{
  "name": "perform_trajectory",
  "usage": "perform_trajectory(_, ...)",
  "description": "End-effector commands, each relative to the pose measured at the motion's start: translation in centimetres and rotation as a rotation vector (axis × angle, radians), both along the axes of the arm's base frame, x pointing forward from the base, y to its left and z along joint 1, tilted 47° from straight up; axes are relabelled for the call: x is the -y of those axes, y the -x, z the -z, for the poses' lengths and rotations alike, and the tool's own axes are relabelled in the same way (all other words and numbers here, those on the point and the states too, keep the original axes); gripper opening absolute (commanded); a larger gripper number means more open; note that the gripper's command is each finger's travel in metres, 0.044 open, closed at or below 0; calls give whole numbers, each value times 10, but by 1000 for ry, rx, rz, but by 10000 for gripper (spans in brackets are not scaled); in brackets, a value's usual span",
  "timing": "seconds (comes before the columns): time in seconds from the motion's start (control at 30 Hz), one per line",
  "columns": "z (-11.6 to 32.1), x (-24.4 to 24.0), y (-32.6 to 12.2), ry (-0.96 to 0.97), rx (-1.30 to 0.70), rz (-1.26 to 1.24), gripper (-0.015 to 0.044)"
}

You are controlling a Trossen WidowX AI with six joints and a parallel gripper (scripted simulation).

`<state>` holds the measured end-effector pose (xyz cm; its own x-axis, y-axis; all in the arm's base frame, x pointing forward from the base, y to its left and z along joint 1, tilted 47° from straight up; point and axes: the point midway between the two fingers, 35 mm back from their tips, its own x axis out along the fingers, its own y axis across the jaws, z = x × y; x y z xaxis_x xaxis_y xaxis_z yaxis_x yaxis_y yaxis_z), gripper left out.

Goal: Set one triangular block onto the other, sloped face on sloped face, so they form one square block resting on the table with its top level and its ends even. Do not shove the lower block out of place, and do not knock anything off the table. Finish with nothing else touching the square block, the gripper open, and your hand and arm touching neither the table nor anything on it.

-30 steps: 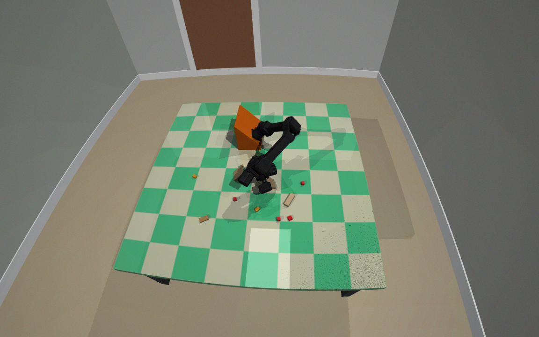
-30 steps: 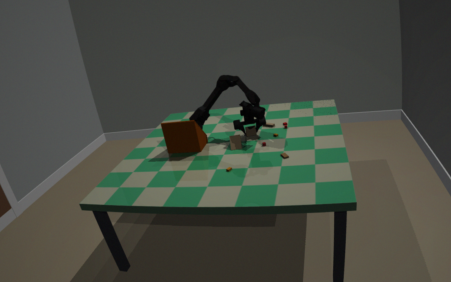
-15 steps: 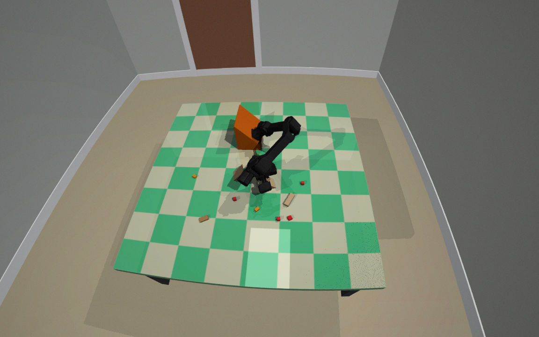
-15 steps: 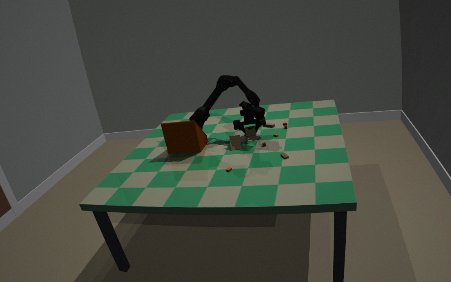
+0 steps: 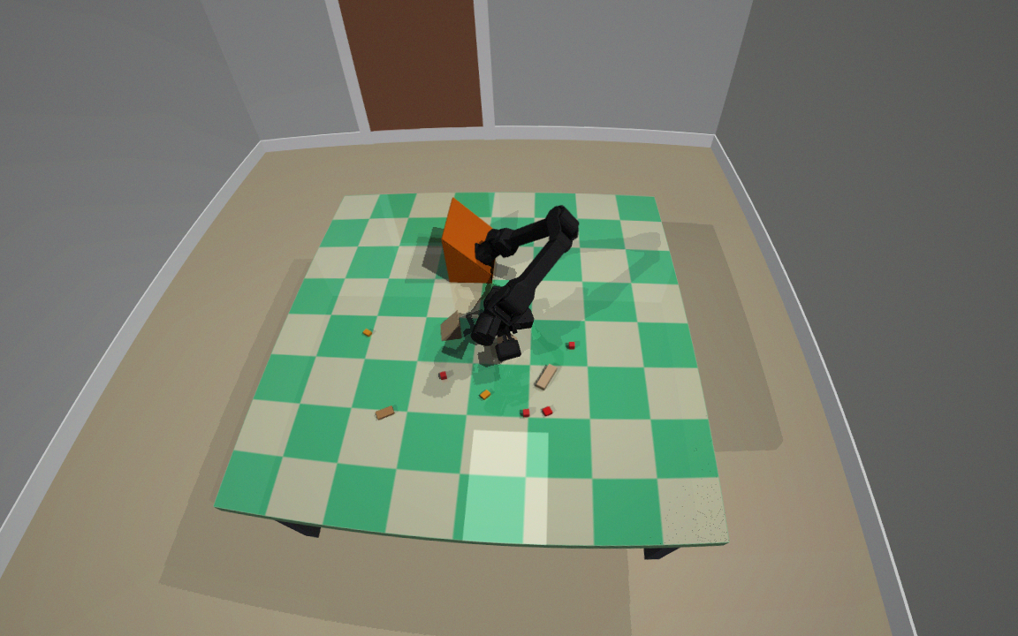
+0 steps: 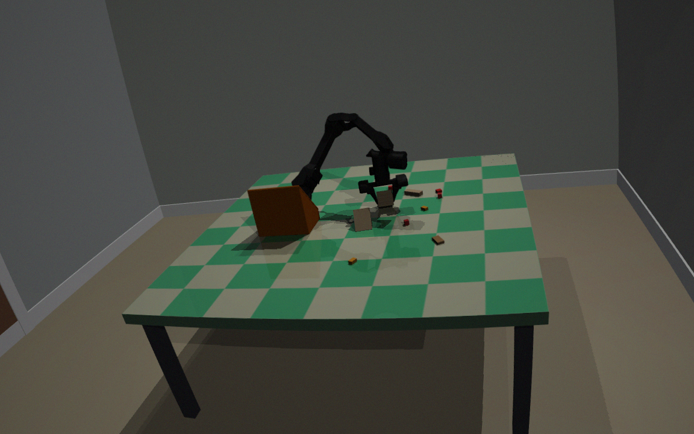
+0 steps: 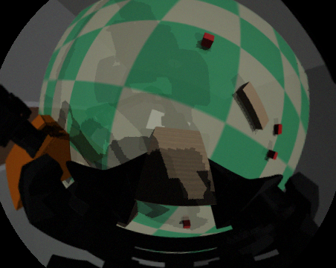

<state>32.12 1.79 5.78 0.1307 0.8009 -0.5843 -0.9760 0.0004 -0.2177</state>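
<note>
One triangular block (image 6: 385, 198) (image 7: 183, 156), wood-coloured, is between the fingers of my gripper (image 6: 384, 201) (image 7: 175, 157), which is shut on it. In the exterior view it sits at or just above the table, with a shadow beneath; any small gap is hard to judge. The arm hides it in the top view. The other triangular block (image 5: 451, 325) (image 6: 362, 219) stands on the table close by, to the left of the gripper in the top and exterior views, apart from the held one. In the wrist view the left finger hides most of that side.
A large orange wedge (image 5: 467, 245) (image 6: 282, 210) (image 7: 13, 175) stands near the arm's base. A wooden plank (image 5: 546, 376) (image 6: 413, 192) (image 7: 257, 102) lies beyond the gripper. A small brown block (image 5: 384, 412) (image 6: 438, 239), several red cubes and two small orange blocks (image 5: 367, 332) (image 5: 485, 393) lie around.
</note>
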Motion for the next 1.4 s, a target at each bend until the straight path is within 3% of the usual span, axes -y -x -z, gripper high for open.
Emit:
perform_trajectory(0.0,-7,-1,2,113,-3,34,0)
perform_trajectory(1.27,-55,-42,12,1071,-10,248,0)
perform_trajectory(1.37,-50,-38,13,996,-18,220,79)
